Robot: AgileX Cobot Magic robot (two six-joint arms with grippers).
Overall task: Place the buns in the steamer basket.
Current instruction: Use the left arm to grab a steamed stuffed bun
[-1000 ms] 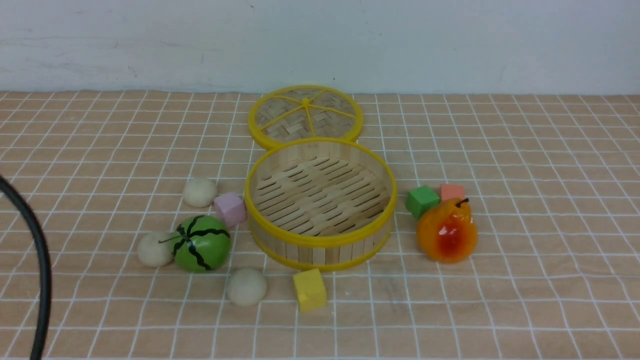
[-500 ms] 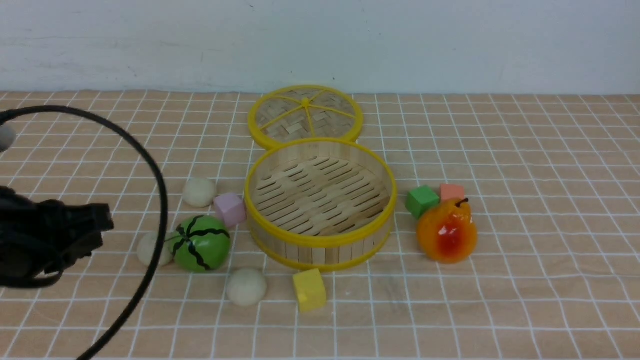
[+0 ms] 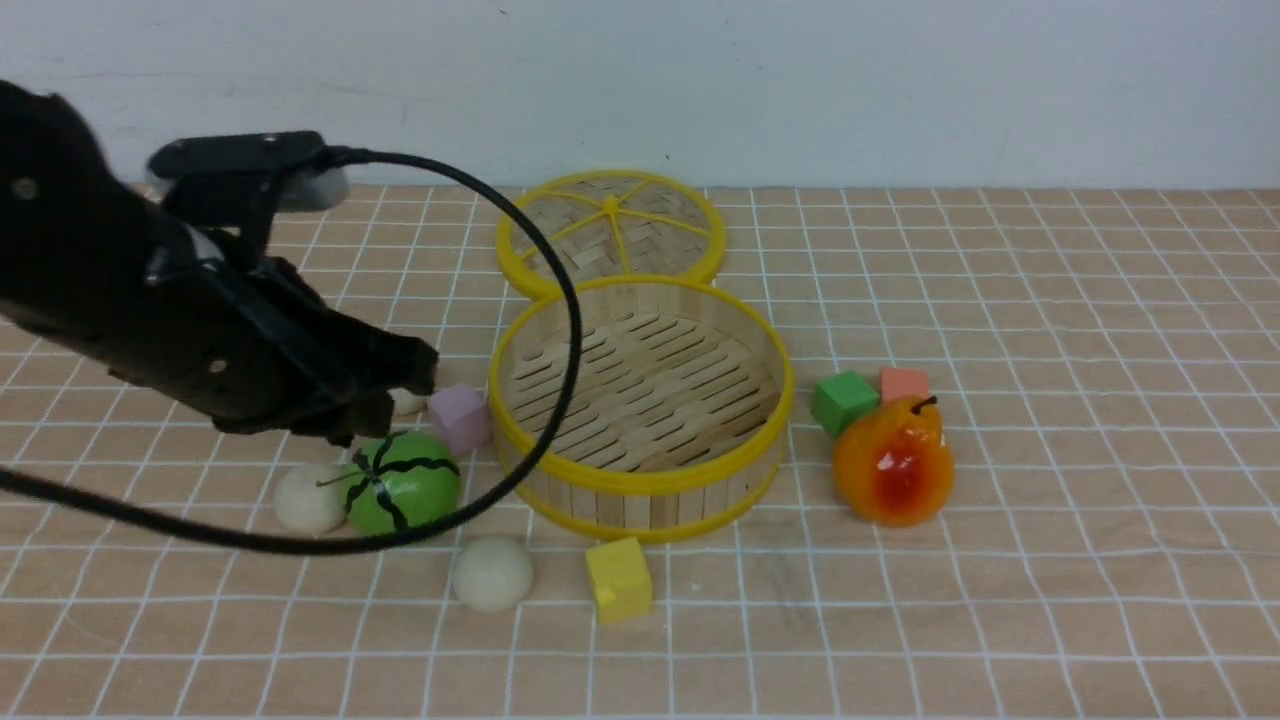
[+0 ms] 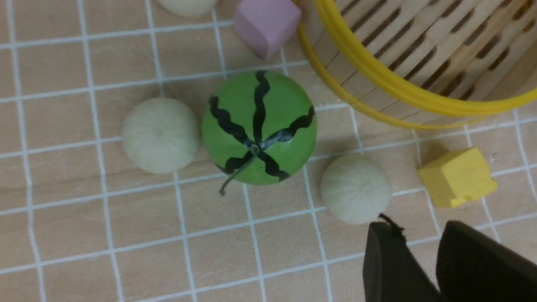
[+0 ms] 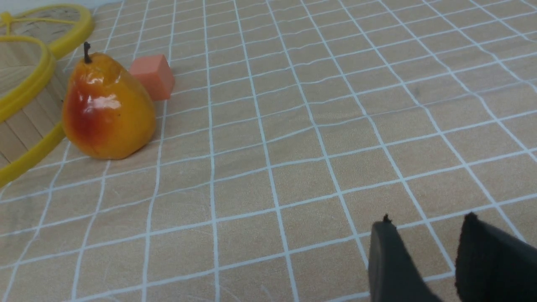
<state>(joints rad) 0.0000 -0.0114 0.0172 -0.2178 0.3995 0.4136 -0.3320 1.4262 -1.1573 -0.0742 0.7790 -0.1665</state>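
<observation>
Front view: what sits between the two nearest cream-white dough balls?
A green striped watermelon toy, against the left bun, apart from the front bun; clearest in the left wrist view.

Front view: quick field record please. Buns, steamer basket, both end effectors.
buns in basket: none
steamer basket: empty, lid lying behind it
left bun: on the table, against watermelon toy
front bun: on the table, near yellow cube
back bun: by pink cube, mostly hidden in the front view
left end effector: open, empty, over the buns
right end effector: open, empty
</observation>
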